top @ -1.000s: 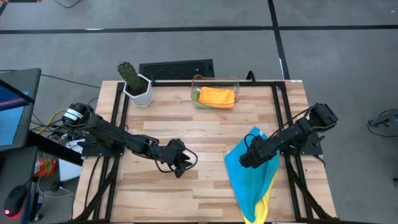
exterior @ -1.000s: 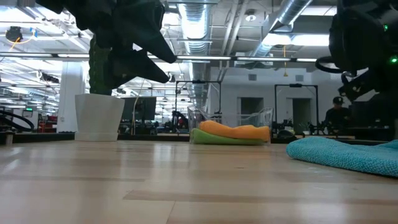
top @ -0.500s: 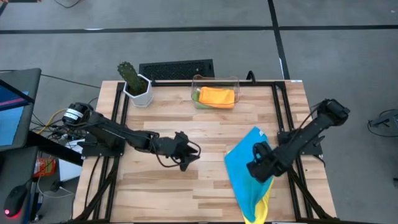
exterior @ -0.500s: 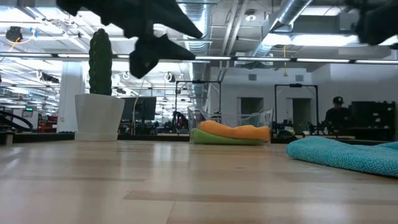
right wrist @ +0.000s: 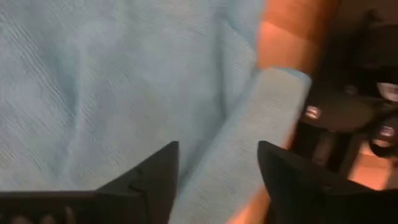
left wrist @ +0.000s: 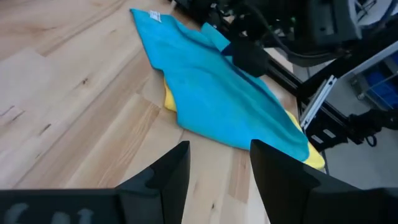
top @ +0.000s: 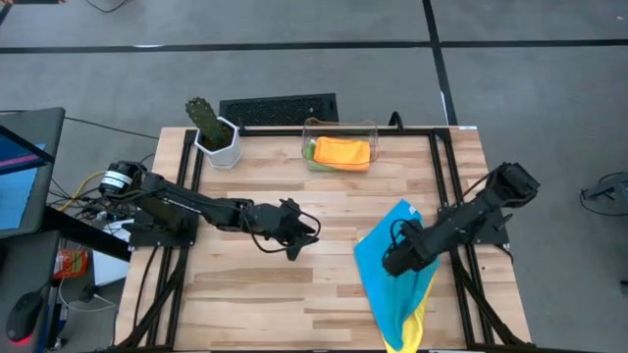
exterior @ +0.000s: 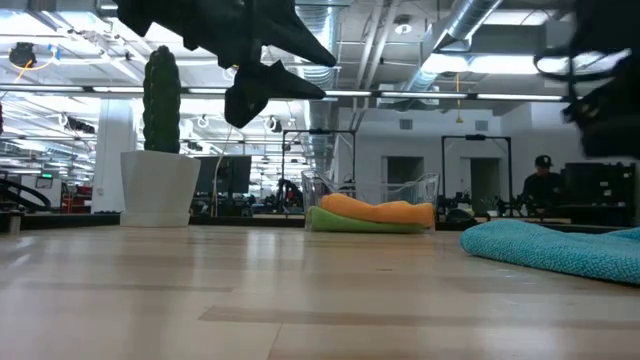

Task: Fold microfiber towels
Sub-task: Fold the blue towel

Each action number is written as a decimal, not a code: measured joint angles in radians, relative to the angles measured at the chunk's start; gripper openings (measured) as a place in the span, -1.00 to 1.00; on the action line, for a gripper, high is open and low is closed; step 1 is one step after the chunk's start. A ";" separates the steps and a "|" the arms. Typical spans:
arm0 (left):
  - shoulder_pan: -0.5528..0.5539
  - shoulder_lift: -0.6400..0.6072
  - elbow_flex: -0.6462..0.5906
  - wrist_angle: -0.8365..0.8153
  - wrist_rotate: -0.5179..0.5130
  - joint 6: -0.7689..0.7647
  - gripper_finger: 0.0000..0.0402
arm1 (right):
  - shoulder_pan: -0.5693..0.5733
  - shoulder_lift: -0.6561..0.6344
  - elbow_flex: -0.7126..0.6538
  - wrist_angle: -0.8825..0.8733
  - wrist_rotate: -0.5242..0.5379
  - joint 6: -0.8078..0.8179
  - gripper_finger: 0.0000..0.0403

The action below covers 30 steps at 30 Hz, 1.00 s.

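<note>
Moved back over blue towel (top: 391, 257): right claw (top: 392, 263), now spread wide. Holding nothing, left claw (top: 302, 238) partly open above bench (top: 324, 196).

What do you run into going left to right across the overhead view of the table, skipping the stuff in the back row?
Left gripper with its fingers open above bare wood → right gripper, fingers open over the blue towel, which lies on the yellow towel near the table's right edge.

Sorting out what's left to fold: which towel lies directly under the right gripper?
The blue towel, spread on the table's right side over the yellow towel. The orange towel and green towel sit folded in the clear bin.
</note>
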 joint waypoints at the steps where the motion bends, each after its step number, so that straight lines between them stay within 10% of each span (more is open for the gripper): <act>1: 0.000 0.000 0.000 -0.001 0.000 0.000 -0.20 | -0.018 0.006 -0.006 0.015 -0.001 -0.011 0.27; 17: 0.000 0.000 0.000 -0.044 0.005 -0.001 -0.20 | -0.081 0.032 -0.142 0.067 -0.138 -0.070 0.13; 30: 0.000 0.000 0.000 -0.063 0.014 0.010 -0.20 | -0.064 0.032 -0.128 0.058 -0.182 -0.087 -0.61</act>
